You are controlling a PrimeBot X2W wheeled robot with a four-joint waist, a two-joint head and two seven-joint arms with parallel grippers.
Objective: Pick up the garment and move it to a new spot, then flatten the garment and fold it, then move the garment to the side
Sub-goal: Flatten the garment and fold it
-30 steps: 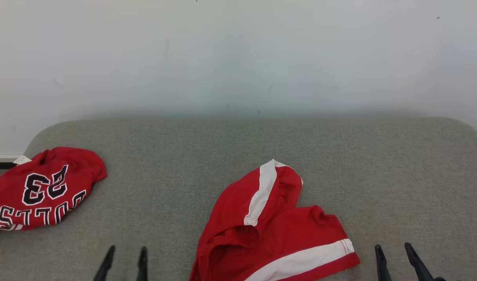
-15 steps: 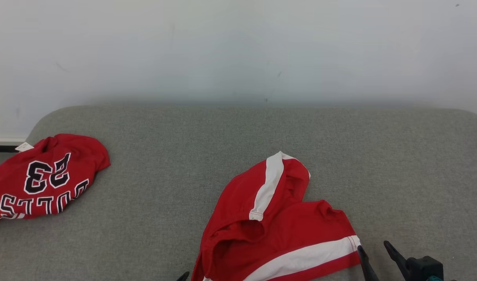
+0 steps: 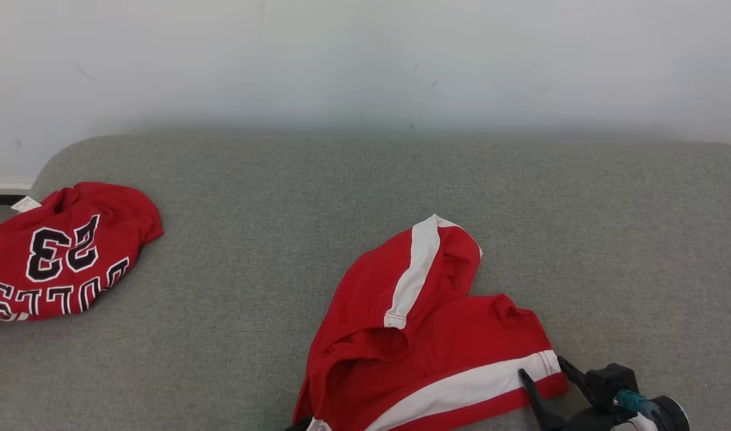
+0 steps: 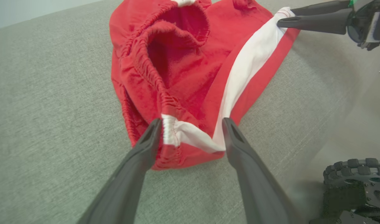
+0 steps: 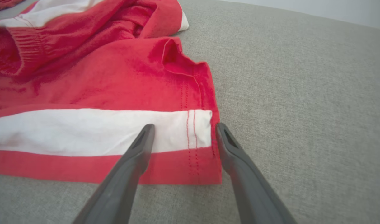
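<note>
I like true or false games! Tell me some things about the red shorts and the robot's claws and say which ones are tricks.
1. The red shorts lie on the grey fabric surface. True.
2. The left claw is open at the waistband end of the shorts. True.
3. The right claw is clamped shut on the shorts. False: it is open, with one finger on each side of the hem end of the white stripe.
4. The number 23 jersey lies on top of the shorts. False: it lies apart, far to the robot's left.
5. The shorts' stripes are blue. False: they are white.
</note>
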